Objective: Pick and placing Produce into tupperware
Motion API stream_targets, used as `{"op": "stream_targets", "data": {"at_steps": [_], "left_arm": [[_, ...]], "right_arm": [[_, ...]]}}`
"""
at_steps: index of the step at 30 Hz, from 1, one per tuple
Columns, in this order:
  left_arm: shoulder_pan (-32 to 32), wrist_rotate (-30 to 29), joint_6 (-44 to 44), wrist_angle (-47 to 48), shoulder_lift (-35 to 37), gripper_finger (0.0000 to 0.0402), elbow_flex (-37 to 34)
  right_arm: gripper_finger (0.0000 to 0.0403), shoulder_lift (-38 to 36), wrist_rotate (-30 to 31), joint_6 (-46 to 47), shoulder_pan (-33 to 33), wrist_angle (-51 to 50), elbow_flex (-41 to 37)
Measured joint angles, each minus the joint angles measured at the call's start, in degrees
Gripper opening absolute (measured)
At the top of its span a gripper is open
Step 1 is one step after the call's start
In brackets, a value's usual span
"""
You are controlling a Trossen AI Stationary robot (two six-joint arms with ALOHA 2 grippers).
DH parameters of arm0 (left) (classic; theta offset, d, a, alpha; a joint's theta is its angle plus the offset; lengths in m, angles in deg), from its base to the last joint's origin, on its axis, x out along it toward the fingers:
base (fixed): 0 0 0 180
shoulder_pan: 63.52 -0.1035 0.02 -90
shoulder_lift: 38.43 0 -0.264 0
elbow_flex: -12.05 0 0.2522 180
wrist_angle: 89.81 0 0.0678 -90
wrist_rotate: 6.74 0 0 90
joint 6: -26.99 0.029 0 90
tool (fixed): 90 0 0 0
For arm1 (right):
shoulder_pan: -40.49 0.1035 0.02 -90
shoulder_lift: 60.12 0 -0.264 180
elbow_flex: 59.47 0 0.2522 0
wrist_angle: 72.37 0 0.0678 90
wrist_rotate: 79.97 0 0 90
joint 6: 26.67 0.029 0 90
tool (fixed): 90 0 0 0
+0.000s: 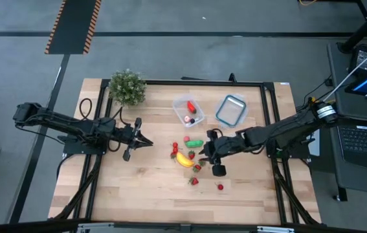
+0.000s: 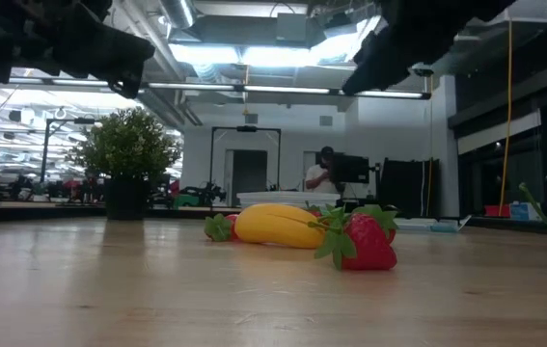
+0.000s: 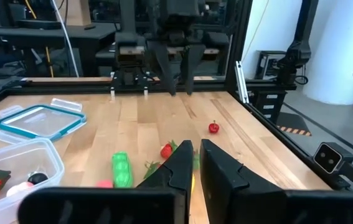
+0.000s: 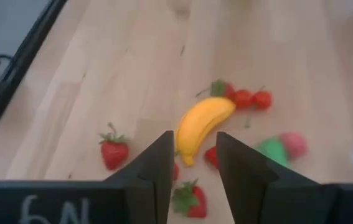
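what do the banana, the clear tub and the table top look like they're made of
Banana: probably moulded plastic, smooth even yellow with a soft sheen.
Clear tub: see-through colourless plastic, contents visible through its walls.
Table top: pale wood, apparently jointed planks, with visible grain and seams and a matte finish.

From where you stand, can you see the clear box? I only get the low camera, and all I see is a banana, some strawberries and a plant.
Observer: Yes. The clear box sits behind the banana, between the plant and a blue-rimmed lid.
Operator: Is anything inside it?
Observer: A red piece lies in it, with a small white bit beside it.
Operator: Which arm is nearest the banana?
Observer: The right gripper hangs just beside it, fingers apart. The left gripper waits farther off on the plant's side.
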Motion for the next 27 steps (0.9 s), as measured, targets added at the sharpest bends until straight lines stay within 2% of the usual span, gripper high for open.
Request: {"op": "stream_targets", "data": {"at_steps": [7,15,20,27], "left_arm": [[0.0,0.0,0.0,0.0,0.0,0.0013,0.0],[0.0,0.0,0.0,0.1,0.0,0.0006,0.0],[0.0,0.1,0.0,0.2,0.0,0.0008,0.0],[0.0,0.1,0.0,2.7,0.0,0.0023,0.0]], "right_arm": [[0.0122,5.0,0.8,0.4,-0.7,-4.5,4.0],[0.0122,12.7,1.4,-3.9,-5.9,-5.4,7.5],[0.0124,15.9,1.7,-3.7,-8.9,-11.6,10.9],[0.0167,16.4,1.6,-5.2,-9.6,-14.1,13.1]]}}
